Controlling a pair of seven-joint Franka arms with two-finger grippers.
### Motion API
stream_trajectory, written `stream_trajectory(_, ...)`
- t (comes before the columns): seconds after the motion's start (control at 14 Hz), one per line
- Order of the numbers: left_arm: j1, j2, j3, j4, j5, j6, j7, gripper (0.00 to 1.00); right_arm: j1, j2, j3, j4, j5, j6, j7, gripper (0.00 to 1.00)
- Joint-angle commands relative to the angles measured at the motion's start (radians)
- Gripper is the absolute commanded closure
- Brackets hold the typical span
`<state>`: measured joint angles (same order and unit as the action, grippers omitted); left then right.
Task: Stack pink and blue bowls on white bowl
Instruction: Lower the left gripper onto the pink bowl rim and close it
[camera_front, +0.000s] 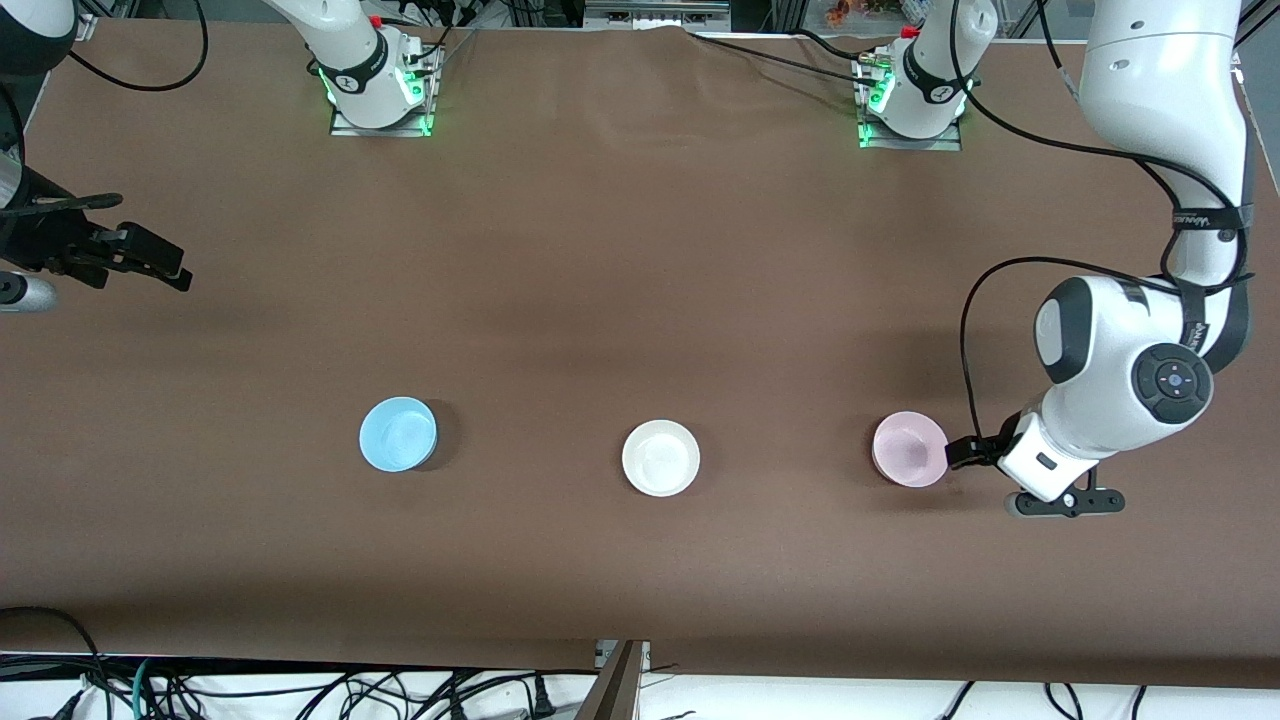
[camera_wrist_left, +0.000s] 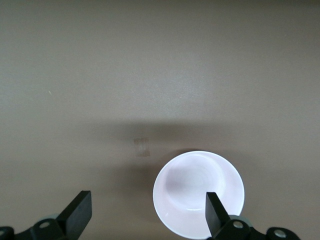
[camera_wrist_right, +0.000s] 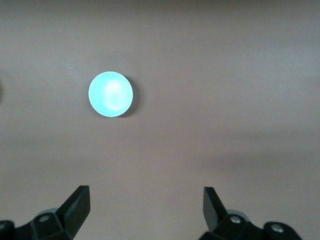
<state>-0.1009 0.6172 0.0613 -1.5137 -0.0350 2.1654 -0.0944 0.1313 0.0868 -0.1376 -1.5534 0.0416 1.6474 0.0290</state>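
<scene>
Three bowls stand in a row on the brown table. The light blue bowl (camera_front: 398, 433) is toward the right arm's end, the white bowl (camera_front: 660, 457) is in the middle, and the pale pink bowl (camera_front: 909, 449) is toward the left arm's end. My left gripper (camera_front: 968, 452) is open and well above the pink bowl's rim. In the left wrist view (camera_wrist_left: 147, 215) one finger (camera_wrist_left: 216, 212) overlaps the pink bowl (camera_wrist_left: 192, 187) and the other stands over bare table. My right gripper (camera_front: 160, 265) is open and empty, over the table's right-arm end. Its wrist view (camera_wrist_right: 145, 207) shows the blue bowl (camera_wrist_right: 111, 94) well away from it.
The brown table (camera_front: 640, 280) carries nothing besides the three bowls. The arm bases (camera_front: 380, 90) (camera_front: 910, 95) stand along the edge farthest from the front camera. Cables hang below the nearest edge (camera_front: 400, 690).
</scene>
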Motion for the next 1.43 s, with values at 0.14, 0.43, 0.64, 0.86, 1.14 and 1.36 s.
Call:
stream_trajectory(0.14,-0.014,0.009,0.002,-0.034,0.024,0.028,0.010,0.00,-0.007,0.013,0.001,0.018,0.012,-0.015,-0.008,0.00)
stream_trajectory(0.43,-0.016,0.009,0.000,-0.120,0.027,0.137,0.012,0.00,-0.009,0.014,0.001,0.018,0.012,-0.017,-0.008,0.00)
stream_trajectory(0.64,-0.014,0.009,0.000,-0.167,0.027,0.201,0.012,0.00,-0.007,0.014,0.001,0.018,0.012,-0.018,-0.001,0.00)
stream_trajectory(0.86,-0.011,0.007,0.000,-0.194,0.027,0.224,0.053,0.00,-0.007,0.014,0.001,0.016,0.012,-0.018,-0.006,0.00)
stream_trajectory(1.14,0.000,0.000,0.000,-0.224,0.027,0.231,0.082,0.00,-0.007,0.014,0.001,0.018,0.012,-0.017,-0.006,0.00)
stream_trajectory(1.36,-0.002,-0.017,-0.006,-0.259,0.027,0.237,0.082,0.00,-0.009,0.014,0.001,0.018,0.011,-0.017,-0.008,0.00)
